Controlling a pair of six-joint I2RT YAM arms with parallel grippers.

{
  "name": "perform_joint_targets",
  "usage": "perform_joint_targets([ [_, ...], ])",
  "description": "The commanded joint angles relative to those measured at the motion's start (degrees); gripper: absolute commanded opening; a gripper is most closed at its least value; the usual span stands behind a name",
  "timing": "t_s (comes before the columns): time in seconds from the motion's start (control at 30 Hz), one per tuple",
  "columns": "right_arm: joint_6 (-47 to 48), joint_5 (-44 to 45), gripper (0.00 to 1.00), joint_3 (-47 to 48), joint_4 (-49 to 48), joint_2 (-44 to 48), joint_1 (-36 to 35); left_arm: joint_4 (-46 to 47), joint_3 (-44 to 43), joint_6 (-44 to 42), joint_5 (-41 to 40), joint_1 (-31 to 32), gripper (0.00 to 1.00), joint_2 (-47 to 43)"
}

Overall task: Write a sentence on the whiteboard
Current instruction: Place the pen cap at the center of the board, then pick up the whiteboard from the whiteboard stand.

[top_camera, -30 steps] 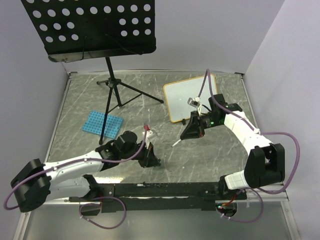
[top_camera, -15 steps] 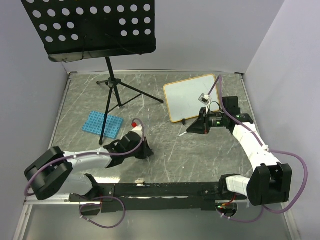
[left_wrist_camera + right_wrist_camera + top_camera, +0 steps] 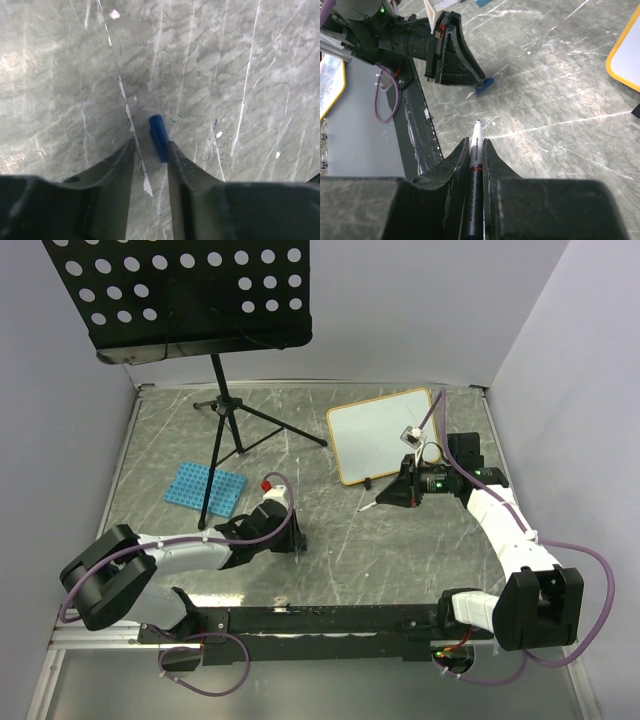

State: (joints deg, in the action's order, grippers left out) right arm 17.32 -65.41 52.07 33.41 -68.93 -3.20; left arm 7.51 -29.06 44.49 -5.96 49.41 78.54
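On the grey marbled table | right gripper clamps white-barrelled marker; left gripper parted, small blue plastic cap between its tips | orange-framed white whiteboard lies off to one side of the nib, blank | nib should clear frame, land lightly.

Grey marbled table — pale lavender walls

whiteboard | white face, orange-tan frame, rounded corners | far right, turned askew, black foot at near edge
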Motion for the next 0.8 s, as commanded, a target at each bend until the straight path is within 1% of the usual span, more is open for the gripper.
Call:
perform_joint_targets([
  [0.0,-0.53,-0.33,0.0,0.57,-1.59,0.37,0.83,-2.84,-3.55,-1.16,-2.39,-0.28,0.4,-3.3],
  [0.1,-0.36,-0.42,0.0,0.66,-1.24,0.2,1.0,-3.9,-4.86,-2.3,-2.4,-0.89,0.51,-5.58],
  [0.13,-0.27,-0.34,0.0,0.66,-1.24,0.2,1.18,-2.77,-4.95,-2.74,-1.7,-1.24,0.6,-6.29],
  [0.2,0.17,-0.07,0.0,0.92,-1.07,0.37,1.27,0.39,-4.69,-4.23,2.16,-3.43,0.73,-7.78],
  [0.23,0.17,0.1,0.0,1.1,-1.06,0.55,1.36,5.62,-4.52,-4.67,4.61,-4.57,0.81,-7.88],
  [0.27,0.26,0.1,0.0,1.19,-1.06,0.81,1.53,8.55,-4.52,-5.2,10.47,-7.63,0.85,-7.36],
  [0.3,0.34,-0.07,0.0,1.19,-0.98,0.98,1.88,11.53,-4.6,-5.2,13.14,-9.05,0.89,-6.57],
  [0.33,0.34,-0.25,0.0,1.01,-1.06,1.16,2.06,18.26,-5.65,-5.29,15.69,-10.37,0.9,-5.52],
  [0.4,0.43,-0.86,0.0,0.92,-0.98,1.51,2.32,23.84,-7.58,-5.38,22.0,-13.36,0.9,-0.25],
  [0.43,0.61,-0.95,0.0,1.1,-0.63,1.51,2.85,26.13,-10.29,-5.55,24.48,-14.24,0.89,2.03],
  [0.47,0.87,-1.3,0.0,1.19,-0.54,1.6,2.94,29.9,-11.97,-5.64,26.24,-15.56,0.89,6.84],
  [0.5,0.96,-1.65,0.0,1.19,-0.36,1.69,2.94,31.67,-13.64,-5.73,30.52,-16.18,0.9,9.41],
  [0.53,0.96,-1.91,0.0,1.19,-0.19,1.78,2.94,33.78,-16.61,-5.38,32.13,-17.14,0.91,11.96],
  [0.57,0.96,-1.92,0.0,1.19,-0.27,1.95,2.94,38.24,-17.86,-4.94,33.28,-17.5,0.9,16.77],
  [0.6,1.05,-2.27,0.0,1.19,-0.19,2.04,2.85,39.07,-19.18,-4.5,34.94,-17.94,0.93,18.91],
  [0.63,1.05,-2.27,0.0,1.19,-0.19,2.3,4.42,39.25,-22.15,-3.72,36.26,-18.38,0.93,20.84],
  [0.67,1.05,-2.44,0.0,1.19,-0.01,2.39,4.52,38.9,-23.75,-3.62,36.54,-18.99,0.92,24.25],
  [0.7,0.96,-2.71,0.0,1.19,-0.27,2.57,4.61,37.85,-26.46,-3.71,36.63,-19.43,0.92,25.68],
  [0.77,0.87,-3.15,0.0,1.1,-0.19,2.83,4.87,38.1,-28.24,-3.1,35.67,-20.48,0.92,29.45],
])
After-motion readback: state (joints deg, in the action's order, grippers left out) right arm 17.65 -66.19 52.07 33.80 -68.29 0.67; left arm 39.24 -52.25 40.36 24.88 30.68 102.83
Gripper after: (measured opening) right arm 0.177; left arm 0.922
